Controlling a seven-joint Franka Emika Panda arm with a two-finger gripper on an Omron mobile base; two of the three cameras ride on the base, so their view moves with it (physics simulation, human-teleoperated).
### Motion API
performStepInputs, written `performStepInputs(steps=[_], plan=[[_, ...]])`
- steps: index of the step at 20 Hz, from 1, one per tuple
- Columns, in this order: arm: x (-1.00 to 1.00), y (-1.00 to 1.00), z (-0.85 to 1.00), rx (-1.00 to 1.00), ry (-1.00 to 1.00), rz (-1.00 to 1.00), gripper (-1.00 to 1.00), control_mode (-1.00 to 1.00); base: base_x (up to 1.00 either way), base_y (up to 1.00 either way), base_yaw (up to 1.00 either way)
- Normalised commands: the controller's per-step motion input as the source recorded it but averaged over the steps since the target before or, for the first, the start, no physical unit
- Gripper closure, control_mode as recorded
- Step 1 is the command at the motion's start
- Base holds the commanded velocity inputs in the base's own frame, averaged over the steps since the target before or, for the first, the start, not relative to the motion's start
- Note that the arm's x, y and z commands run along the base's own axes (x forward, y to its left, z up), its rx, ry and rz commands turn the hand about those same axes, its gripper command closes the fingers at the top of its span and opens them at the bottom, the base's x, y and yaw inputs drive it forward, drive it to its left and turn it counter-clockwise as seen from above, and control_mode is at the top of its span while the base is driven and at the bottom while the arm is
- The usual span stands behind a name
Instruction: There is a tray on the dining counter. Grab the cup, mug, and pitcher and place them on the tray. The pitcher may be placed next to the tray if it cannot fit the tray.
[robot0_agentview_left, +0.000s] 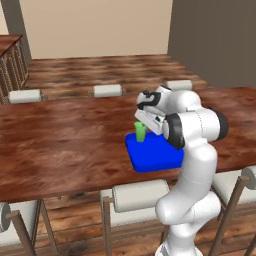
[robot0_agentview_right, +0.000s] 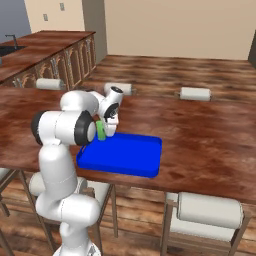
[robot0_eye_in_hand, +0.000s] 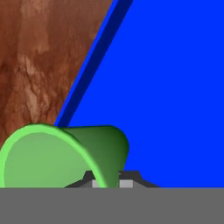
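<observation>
Over the tray's (robot0_agentview_left: 157, 156) rear-left corner, at about ten o'clock on its blue field in the left base view, the end effector (robot0_agentview_left: 143, 125) is clenched on the cup (robot0_agentview_left: 140, 131), gripping it by the rim. The cup hangs just over the tray, or may already touch it; neither base view settles whether its base has met the blue surface. In the hand view the cup (robot0_eye_in_hand: 65, 155) sits at seven o'clock, its wide mouth nearest the camera and its narrow base pointing away toward the tray floor (robot0_eye_in_hand: 175, 87), so it is held mouth-up with the fingers pinching one wall. That grip suits a handleless tapered tumbler, since the rim is the easiest thing to catch.

The tray lies on the bench (robot0_agentview_left: 60, 140) near its front edge, with stools (robot0_agentview_left: 140, 195) tucked below. Its raised rim (robot0_eye_in_hand: 94, 65) runs close beside the cup, so the drop point is near the corner rather than the middle. My guess is this leaves room for the mug, and perhaps the pitcher. Releasing too near the rim could tip the cup.
</observation>
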Motion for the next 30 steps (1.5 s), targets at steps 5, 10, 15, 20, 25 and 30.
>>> performStepInputs(steps=[5,10,15,20,25,30], plan=[[0.05,0.08,-0.31,0.00,0.01,0.00,1.00,-1.00,0.00,0.00,0.00],[0.17,0.00,-0.24,0.00,0.00,0.00,1.00,-1.00,0.00,0.00,0.00],[0.17,0.00,-0.19,0.00,0.00,0.00,1.00,-1.00,0.00,0.00,0.00],[0.03,0.00,-0.05,0.00,0.00,0.00,1.00,-1.00,0.00,0.00,0.00],[0.00,0.00,0.00,0.00,0.00,0.00,1.00,-1.00,0.00,0.00,0.00],[0.00,0.00,0.00,0.00,0.00,0.00,-1.00,-1.00,0.00,0.00,0.00]])
